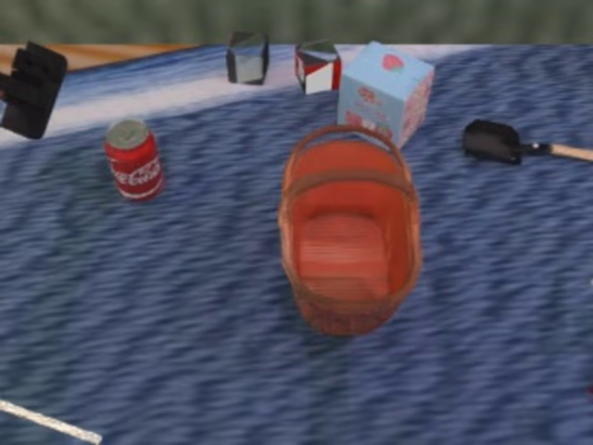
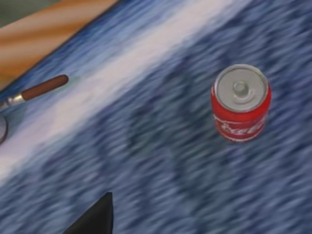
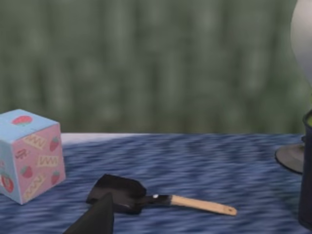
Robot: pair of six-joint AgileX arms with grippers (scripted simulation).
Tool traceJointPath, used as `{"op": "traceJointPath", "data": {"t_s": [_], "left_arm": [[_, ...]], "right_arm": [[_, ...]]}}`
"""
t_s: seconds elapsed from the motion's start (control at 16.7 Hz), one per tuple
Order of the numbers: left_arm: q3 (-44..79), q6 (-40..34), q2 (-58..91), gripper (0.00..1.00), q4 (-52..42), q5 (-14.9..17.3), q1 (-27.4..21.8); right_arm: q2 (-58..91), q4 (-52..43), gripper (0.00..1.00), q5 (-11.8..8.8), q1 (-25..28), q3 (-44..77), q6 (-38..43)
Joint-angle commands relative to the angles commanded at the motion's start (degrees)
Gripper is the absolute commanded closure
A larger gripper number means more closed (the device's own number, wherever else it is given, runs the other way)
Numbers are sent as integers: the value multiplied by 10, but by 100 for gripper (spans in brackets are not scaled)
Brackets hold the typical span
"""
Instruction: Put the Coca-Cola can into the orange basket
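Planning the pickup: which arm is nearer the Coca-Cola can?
Left. The left gripper sits at the table's far-left edge, near the Coca-Cola can. The right arm is outside the top view.

A rendered test bench rather than a lived-in room: the worktop [image 1: 185, 324] wears a rippled blue computer-made texture, and behind it hangs a blurred green backdrop [image 3: 146, 58]. Unrelated props sit scattered about, a strawberry-printed box [image 1: 384, 93], a small black shovel [image 1: 505, 142], patterned cubes [image 1: 318, 67].

My left gripper [image 1: 32, 88] hangs at the table's far left edge; only one dark fingertip [image 3: 95, 219] of my right arm shows in its wrist view
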Motion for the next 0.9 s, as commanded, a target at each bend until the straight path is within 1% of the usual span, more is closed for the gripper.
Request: {"op": "traceJointPath", "data": {"t_s": [0.3,0.54,0.72,0.9], "left_arm": [[299,77,304,0,-176,-2,-17],[503,129,512,0,-296,-5,-27],[621,158,631,0,-366,-7,-32],[696,177,708,0,-410,-8,-35]], "right_arm": [[0,0,0,0,0,0,0],[0,0,0,0,0,0,0],[0,0,0,0,0,0,0],[0,0,0,0,0,0,0]]}}
